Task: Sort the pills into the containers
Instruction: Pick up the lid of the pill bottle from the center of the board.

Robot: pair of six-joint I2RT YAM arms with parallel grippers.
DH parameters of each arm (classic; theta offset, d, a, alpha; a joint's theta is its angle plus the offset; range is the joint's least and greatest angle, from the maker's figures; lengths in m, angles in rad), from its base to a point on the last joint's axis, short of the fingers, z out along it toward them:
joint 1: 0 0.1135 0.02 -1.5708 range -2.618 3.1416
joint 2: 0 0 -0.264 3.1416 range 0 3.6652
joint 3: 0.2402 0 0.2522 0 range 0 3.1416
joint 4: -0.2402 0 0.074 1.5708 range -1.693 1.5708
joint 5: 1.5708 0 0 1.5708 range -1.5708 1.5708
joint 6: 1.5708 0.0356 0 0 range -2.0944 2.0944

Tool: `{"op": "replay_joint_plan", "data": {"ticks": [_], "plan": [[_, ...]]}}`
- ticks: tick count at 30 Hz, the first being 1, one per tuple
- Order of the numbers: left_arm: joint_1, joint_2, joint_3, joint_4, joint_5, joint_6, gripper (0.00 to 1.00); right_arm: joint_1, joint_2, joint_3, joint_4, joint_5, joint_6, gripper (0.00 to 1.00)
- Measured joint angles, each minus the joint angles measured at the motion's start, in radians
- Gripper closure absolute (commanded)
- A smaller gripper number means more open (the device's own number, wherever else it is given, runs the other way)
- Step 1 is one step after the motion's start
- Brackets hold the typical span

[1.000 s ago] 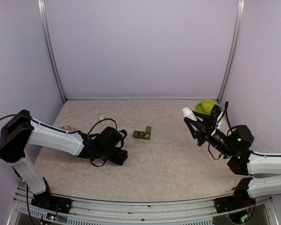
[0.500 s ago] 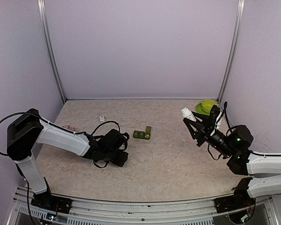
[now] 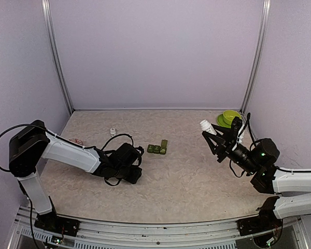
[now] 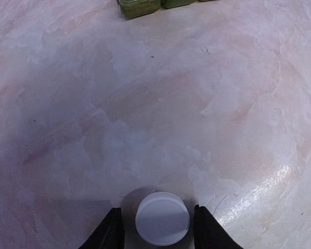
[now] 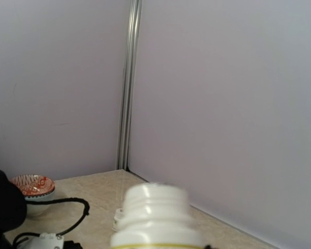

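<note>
Right now your left fingers (image 4: 108, 234) stand narrow on either side of a small white cap (image 4: 161, 218) lying flat on the worktop (image 3: 186, 176). A sliver of gap shows beside it, so I would not call it gripped yet. Your right fingers (image 3: 214, 140) hold a white bottle (image 3: 208, 126) aloft on the right side, tilted, with its uncapped neck pointing up and away from the arm.

The containers (image 3: 157, 148) sit mid-worktop. Their strip runs roughly left to right, and one end compartment has its lid flipped open. From the left fingers they lie straight ahead and well apart, just clipping the top edge of the left wrist view. The left arm is clearly the nearer one. The bottle hangs well to the right of the strip, so I judge that any pour depends on carrying that neck leftward until it is over a compartment.
</note>
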Motion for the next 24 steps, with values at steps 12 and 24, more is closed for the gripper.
{"op": "replay_joint_plan", "data": {"ticks": [12,24], "plan": [[0.004,0.008,0.000,0.023,0.002,0.000,0.69,0.000,0.017,0.000,-0.003,-0.001,0.000,0.73],[0.006,0.008,0.002,0.025,0.007,0.003,0.75,0.000,0.018,0.000,-0.005,-0.004,0.000,0.73]]}}
